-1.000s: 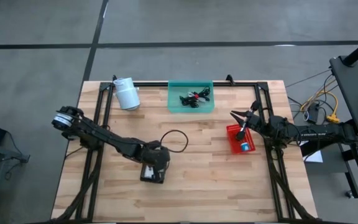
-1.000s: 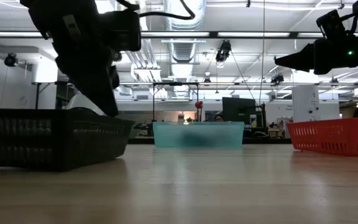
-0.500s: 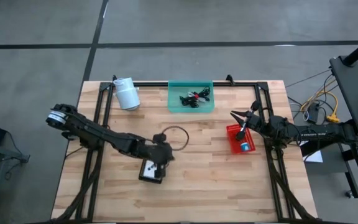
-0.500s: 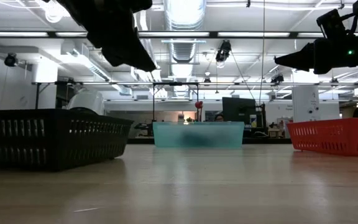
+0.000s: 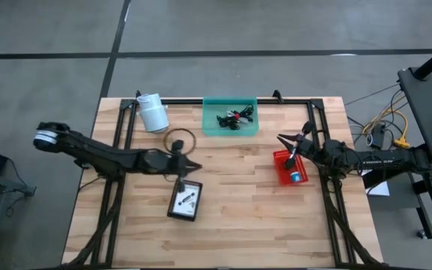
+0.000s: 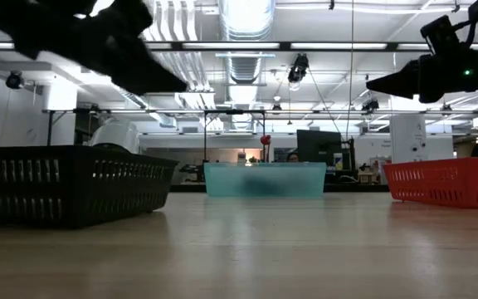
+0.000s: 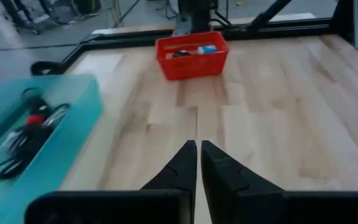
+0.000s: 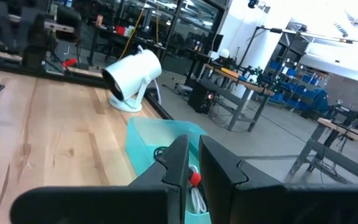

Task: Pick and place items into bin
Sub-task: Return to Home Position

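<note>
High view shows left gripper [image 5: 190, 166] clenched shut, just beside the black bin [image 5: 171, 211] of cards [image 5: 187, 199].

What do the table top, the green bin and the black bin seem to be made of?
Table top: likely wood, matte, showing grain and joined planks. Green bin: probably translucent plastic, cables inside show dimly through. Black bin: seemingly plastic, slotted walls.

The high camera looks straight down on the whole table [image 5: 238, 232]. The low one sits at table-top level by the near edge, facing level toward the far side. The left wrist camera faces right, the right wrist camera seemingly left; all four share the green bin [image 6: 264, 179].
</note>
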Controlling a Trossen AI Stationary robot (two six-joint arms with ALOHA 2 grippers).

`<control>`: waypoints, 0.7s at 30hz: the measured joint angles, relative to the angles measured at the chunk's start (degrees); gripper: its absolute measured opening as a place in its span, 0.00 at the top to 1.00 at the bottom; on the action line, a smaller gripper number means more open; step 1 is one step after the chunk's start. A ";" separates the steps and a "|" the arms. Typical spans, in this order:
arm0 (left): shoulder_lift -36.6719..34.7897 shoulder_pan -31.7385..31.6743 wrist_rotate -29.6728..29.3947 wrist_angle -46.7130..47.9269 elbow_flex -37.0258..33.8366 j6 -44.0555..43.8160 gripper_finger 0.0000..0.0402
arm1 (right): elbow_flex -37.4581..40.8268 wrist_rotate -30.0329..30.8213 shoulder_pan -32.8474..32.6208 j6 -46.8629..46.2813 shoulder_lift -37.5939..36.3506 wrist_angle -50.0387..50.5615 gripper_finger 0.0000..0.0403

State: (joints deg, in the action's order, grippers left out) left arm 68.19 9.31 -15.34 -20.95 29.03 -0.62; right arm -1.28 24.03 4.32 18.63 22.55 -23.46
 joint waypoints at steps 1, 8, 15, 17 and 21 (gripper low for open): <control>-2.32 -0.31 -0.22 0.45 -1.89 0.03 0.98 | 0.00 0.00 -0.02 0.04 0.08 0.21 0.93; -21.11 -0.62 -12.23 1.84 -13.78 4.03 0.98 | 0.00 0.02 -0.02 1.42 0.24 0.71 0.93; -35.07 -0.58 -7.69 -2.76 -23.32 8.17 0.98 | 0.00 0.04 0.00 4.80 0.02 0.07 0.93; -37.84 -0.58 -7.45 -2.97 -24.59 9.79 0.98 | 0.00 0.02 0.00 4.83 0.02 -0.40 0.93; -42.48 -0.62 -6.08 -2.99 -26.64 10.22 0.98 | 0.00 -0.02 -0.02 4.53 0.02 -3.06 0.93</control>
State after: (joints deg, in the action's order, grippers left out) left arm 25.71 8.69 -21.42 -23.94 2.39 9.61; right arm -1.28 24.01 4.29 23.16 22.57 -26.52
